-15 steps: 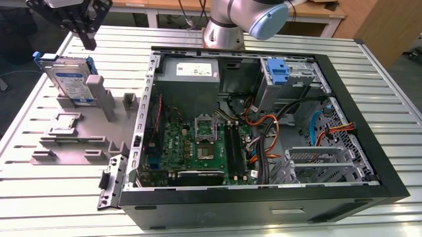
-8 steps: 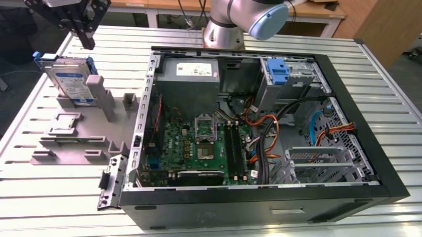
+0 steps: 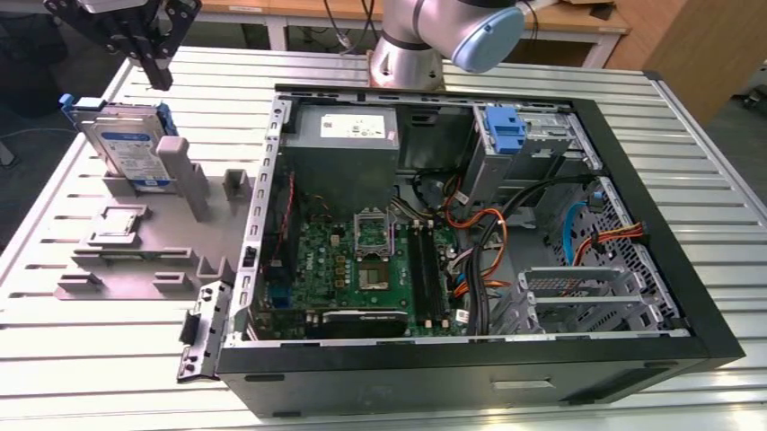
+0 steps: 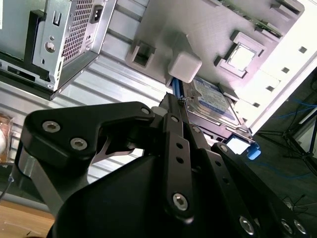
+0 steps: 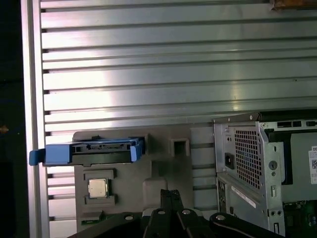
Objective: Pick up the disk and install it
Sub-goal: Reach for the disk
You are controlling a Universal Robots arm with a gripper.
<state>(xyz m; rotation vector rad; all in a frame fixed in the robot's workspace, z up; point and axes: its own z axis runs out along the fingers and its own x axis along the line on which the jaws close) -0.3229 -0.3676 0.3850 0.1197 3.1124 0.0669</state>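
We saw the black gripper [image 4: 171, 100] close up, with its shiny bolts. Its fingers [image 4: 174, 130] were pressed together into one thin tip. Just past the tip was the disk [image 4: 214, 100], with its blue and white label and blue rails. We could see that the tip did not touch it. The disk stood in a grey holder [image 4: 193, 25], beside a pale post [image 4: 184, 65]. A small square chip [image 4: 241, 56] lay in a pocket of the holder. The holder sat on a ridged metal table [image 4: 113, 84], near the computer case [image 4: 69, 29].
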